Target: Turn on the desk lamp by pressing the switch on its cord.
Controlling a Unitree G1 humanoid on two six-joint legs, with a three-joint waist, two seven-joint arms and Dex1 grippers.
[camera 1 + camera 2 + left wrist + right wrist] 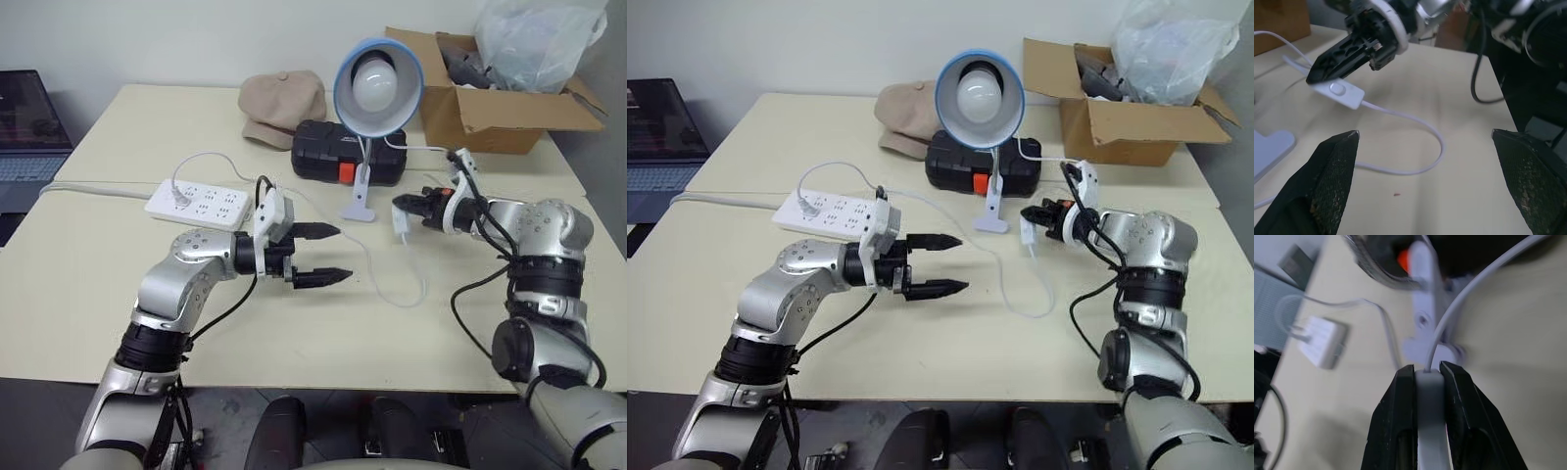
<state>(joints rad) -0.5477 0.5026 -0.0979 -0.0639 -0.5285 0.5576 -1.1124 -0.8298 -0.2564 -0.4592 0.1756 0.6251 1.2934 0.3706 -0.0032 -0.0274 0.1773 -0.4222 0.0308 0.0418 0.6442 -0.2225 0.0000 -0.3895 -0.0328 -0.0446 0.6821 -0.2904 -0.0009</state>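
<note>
Left eye view, items listed left to right: laptop (pixel 31 127) at the far 9 o'clock edge, off the table (pixel 118 284); white power strip (pixel 199 205) on the table at about 10 o'clock from the left gripper (pixel 325 254), one plug seated in it; left gripper held level above the tabletop, its two black fingers spread wide with nothing between them; beige cap (pixel 282 104) toward 12 o'clock at the table's far side; black case (pixel 348 154) with an orange latch just beside the cap; desk lamp (pixel 377 86), blue shade and white bulb facing the camera, its white clamp base standing in front of the case; cord (pixel 397 284) looping across the table at 6 o'clock from the lamp; switch (pixel 405 224) lifted off the table, pinched between the pressed-together fingers of the right gripper (pixel 407 207), at 3 o'clock from the clamp; cardboard box (pixel 495 103) holding a plastic bag at 1 o'clock.
</note>
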